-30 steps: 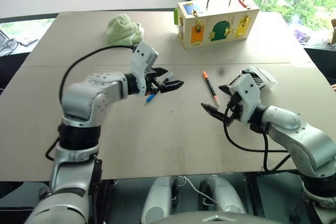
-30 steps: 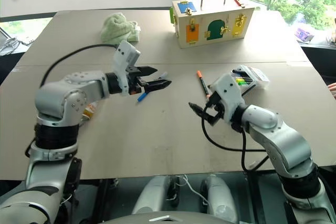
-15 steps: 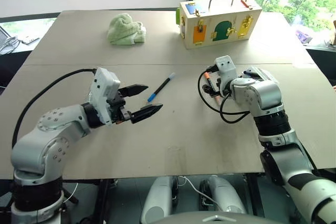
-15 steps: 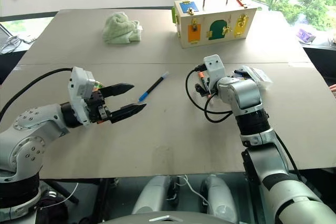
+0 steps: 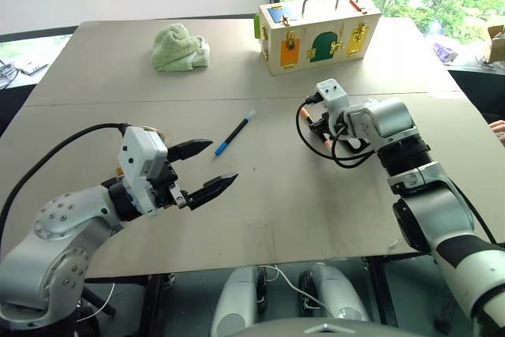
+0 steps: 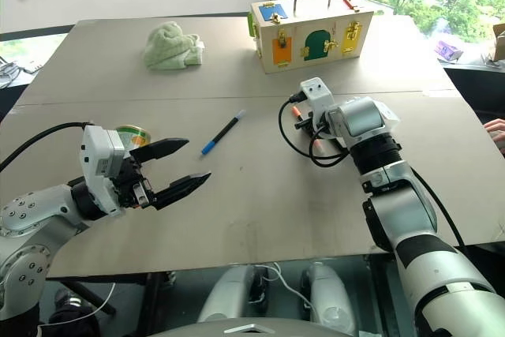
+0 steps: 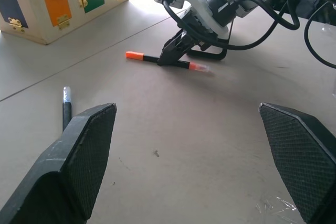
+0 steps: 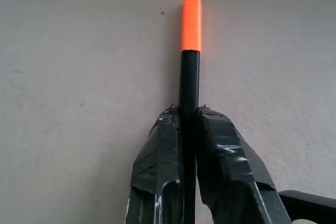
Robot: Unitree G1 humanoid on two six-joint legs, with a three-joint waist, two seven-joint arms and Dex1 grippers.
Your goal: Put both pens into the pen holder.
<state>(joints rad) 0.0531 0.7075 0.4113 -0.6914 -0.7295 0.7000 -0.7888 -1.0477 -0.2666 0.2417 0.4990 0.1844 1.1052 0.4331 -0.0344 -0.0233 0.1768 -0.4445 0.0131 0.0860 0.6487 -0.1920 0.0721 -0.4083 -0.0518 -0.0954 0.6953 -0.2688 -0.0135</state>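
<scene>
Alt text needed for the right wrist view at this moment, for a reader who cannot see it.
The right gripper, its two black fingers shut, pinches the dark barrel of the orange pen. The pen's bright orange end points away from the camera, over the bare beige table.

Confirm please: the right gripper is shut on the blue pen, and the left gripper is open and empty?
Not quite. The right gripper is shut on the orange pen, as the right wrist view shows. The blue pen lies free on the table. The left gripper is indeed open and empty.
</scene>
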